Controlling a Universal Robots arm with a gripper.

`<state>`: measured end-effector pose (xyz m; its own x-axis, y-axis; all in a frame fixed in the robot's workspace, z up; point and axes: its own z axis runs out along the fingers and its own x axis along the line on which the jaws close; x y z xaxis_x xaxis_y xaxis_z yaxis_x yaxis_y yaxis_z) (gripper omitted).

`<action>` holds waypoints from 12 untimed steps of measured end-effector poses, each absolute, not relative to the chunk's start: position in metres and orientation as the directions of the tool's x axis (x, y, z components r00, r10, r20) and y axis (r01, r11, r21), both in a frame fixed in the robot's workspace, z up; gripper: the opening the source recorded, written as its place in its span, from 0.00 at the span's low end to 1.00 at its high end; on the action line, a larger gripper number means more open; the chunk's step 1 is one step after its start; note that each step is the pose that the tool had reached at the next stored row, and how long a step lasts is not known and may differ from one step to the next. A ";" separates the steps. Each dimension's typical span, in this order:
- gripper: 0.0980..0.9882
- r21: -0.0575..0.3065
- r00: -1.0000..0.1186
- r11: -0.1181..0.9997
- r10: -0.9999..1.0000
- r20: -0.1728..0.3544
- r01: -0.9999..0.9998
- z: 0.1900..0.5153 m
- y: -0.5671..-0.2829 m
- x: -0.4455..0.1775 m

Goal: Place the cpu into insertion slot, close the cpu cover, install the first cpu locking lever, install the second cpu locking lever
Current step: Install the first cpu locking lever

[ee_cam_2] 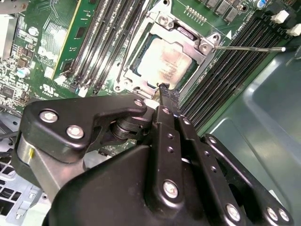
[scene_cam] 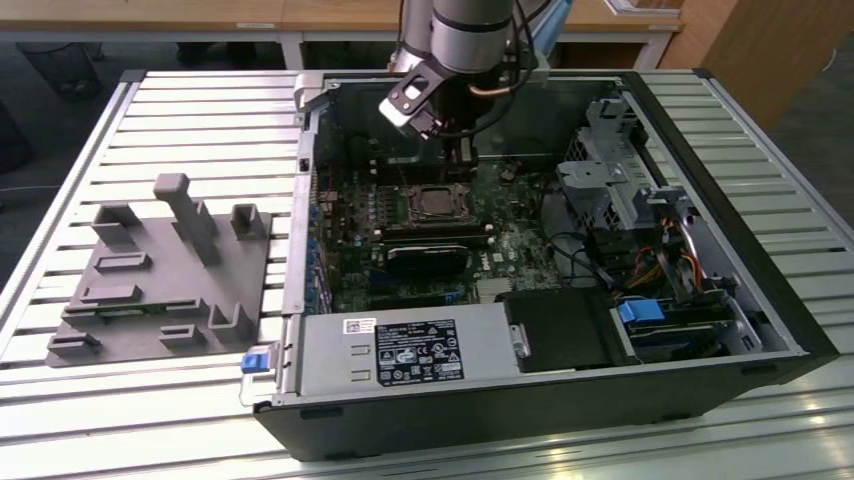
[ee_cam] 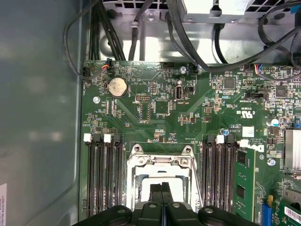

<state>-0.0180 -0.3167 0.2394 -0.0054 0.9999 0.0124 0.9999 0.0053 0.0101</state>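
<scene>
The cpu (ee_cam_2: 164, 60) lies flat in the insertion slot (scene_cam: 438, 203) on the green motherboard, its pale metal face showing. The silvery cpu cover (ee_cam_2: 201, 52) lies down around it, framing the chip through its window. A thin metal locking lever (ee_cam_2: 249, 48) sticks out sideways from one socket corner, over the memory slots. My gripper (ee_cam_2: 164, 88) hangs just above the socket's edge, shut with nothing between its fingers. In the first wrist view the gripper (ee_cam: 161, 187) sits over the cover (ee_cam: 157, 161). In the exterior view the gripper (scene_cam: 454, 150) stands above the slot's far side.
A memory module (scene_cam: 427, 255) sits just in front of the socket, and a labelled power supply box (scene_cam: 400, 350) at the case's front. Drive cages and cables (scene_cam: 641, 230) fill the exterior view's right. A grey fixture block (scene_cam: 160, 270) rests on the slatted table at the left.
</scene>
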 end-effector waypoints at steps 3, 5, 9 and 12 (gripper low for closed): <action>0.01 0.010 -0.005 0.005 1.000 0.012 1.000 0.241 -0.317 -0.018; 0.01 0.010 -0.005 0.005 1.000 0.013 1.000 0.242 -0.317 -0.018; 0.01 0.010 -0.005 0.005 1.000 0.012 1.000 0.245 -0.317 -0.018; 0.01 0.010 -0.006 0.006 1.000 0.013 1.000 0.248 -0.317 -0.018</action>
